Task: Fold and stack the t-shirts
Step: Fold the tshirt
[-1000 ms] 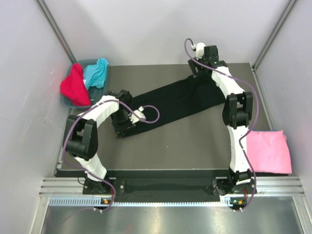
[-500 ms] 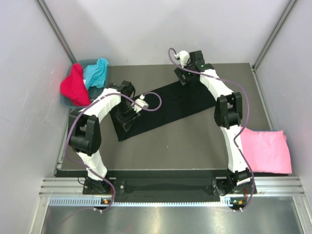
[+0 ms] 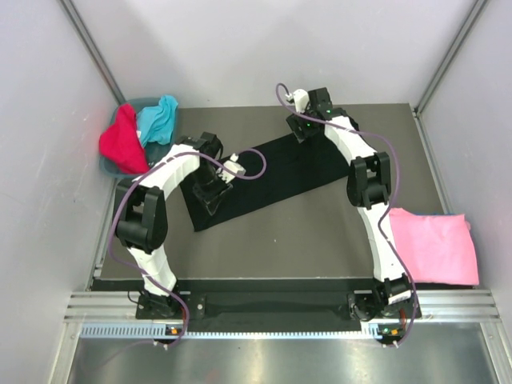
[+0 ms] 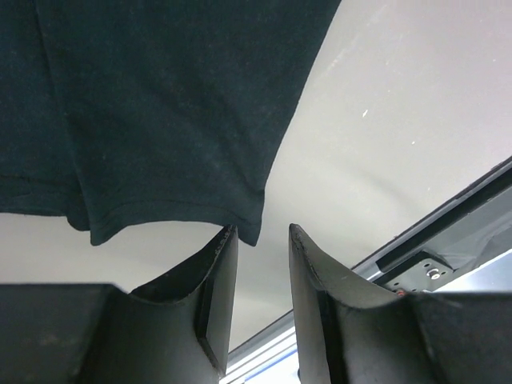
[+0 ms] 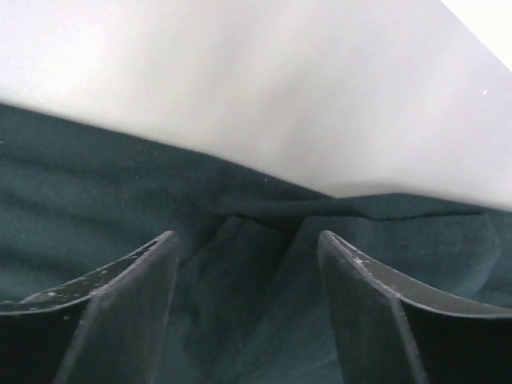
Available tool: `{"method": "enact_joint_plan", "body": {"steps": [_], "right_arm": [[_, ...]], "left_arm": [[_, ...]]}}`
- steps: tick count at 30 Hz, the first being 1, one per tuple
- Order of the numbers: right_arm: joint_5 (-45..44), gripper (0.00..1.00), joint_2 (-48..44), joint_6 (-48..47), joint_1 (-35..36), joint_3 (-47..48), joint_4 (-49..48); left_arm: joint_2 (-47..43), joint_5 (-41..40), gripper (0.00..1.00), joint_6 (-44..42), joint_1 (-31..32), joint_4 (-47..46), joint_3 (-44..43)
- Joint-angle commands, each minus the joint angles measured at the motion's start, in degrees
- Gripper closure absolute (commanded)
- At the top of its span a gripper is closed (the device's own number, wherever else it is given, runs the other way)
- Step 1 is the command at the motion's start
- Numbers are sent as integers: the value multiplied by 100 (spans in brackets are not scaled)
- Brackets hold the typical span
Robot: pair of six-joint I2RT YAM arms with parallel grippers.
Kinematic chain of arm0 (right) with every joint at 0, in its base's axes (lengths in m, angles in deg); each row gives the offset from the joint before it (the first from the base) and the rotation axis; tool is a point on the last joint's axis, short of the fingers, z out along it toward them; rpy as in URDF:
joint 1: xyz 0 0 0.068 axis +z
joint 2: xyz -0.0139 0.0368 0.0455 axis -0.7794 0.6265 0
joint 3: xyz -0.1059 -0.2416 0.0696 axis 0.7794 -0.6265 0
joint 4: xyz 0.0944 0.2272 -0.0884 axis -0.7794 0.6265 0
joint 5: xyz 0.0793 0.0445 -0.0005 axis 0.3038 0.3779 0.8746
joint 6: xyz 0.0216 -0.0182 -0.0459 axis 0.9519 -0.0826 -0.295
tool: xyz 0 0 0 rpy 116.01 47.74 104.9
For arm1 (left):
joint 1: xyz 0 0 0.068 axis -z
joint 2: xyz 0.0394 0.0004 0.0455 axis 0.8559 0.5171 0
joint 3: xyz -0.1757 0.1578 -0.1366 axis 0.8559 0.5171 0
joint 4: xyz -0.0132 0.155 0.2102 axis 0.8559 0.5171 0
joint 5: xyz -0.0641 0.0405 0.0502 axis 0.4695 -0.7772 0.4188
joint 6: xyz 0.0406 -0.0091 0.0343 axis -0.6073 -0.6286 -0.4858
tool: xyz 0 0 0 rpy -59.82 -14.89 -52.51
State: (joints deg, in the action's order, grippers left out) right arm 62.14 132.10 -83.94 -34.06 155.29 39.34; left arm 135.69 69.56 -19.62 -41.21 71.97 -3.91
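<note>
Black t-shirt [image 3: 272, 172] lies as a long narrow band slanting across the table [image 3: 320, 240] in the overhead view, with its lower end by the left arm and its upper end toward the far side. The left gripper [image 3: 214, 192] is at the lower end and the right gripper [image 3: 302, 132] at the upper end. A pink t-shirt [image 3: 436, 248] rests flat at the table's right edge, well apart. A red t-shirt [image 3: 122, 142] and a turquoise t-shirt [image 3: 158, 118] are heaped in a bin [image 3: 108, 166] at the far left. The left arm's purple cable [image 3: 252, 172] loops over the black cloth and could drag on it during a lift.

From the left wrist, the left gripper [image 4: 262, 236] has its fingers a little apart and nothing between them. The hemmed corner sits just past the tips, and bare table shows through the gap. A good pinch likely means easing forward and down until the pads straddle that corner — the cloth there seems to lie in more than one layer, so all of it should be taken.

From the right wrist, the right gripper [image 5: 246, 240] stands wide apart over the black cloth, and a raised ridge runs between the fingers, not clamped. Closing squarely on that ridge should hold the end. Both ends should then rise together with the band taut — slack would crease the fold.
</note>
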Motion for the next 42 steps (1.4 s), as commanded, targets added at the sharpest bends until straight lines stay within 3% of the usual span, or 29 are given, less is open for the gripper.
{"method": "enact_joint_plan", "body": {"steps": [1,3,8,12,26,33,42], "right_arm": [[112,31,26,4,61,361,-111],[138,37,44,-76,87,396,-84],[33,38,105,-480,166,440,48],[-64,45,158,-805,289,432,206],[-398,45,273,-1104,324,344,268],[-442,45,105,-832,281,212,-58],[-416,47,299,-1148,298,256,153]], "left_arm": [[6,234,63,66,-16,-154,-207],[23,304,63,75,-16,-172,-268],[76,427,63,136,-16,-312,-374],[120,497,63,198,-16,-453,-374],[-249,533,63,-110,-25,-840,311],[5,620,63,-207,-25,-840,83],[287,664,63,-31,-25,-717,-356]]}}
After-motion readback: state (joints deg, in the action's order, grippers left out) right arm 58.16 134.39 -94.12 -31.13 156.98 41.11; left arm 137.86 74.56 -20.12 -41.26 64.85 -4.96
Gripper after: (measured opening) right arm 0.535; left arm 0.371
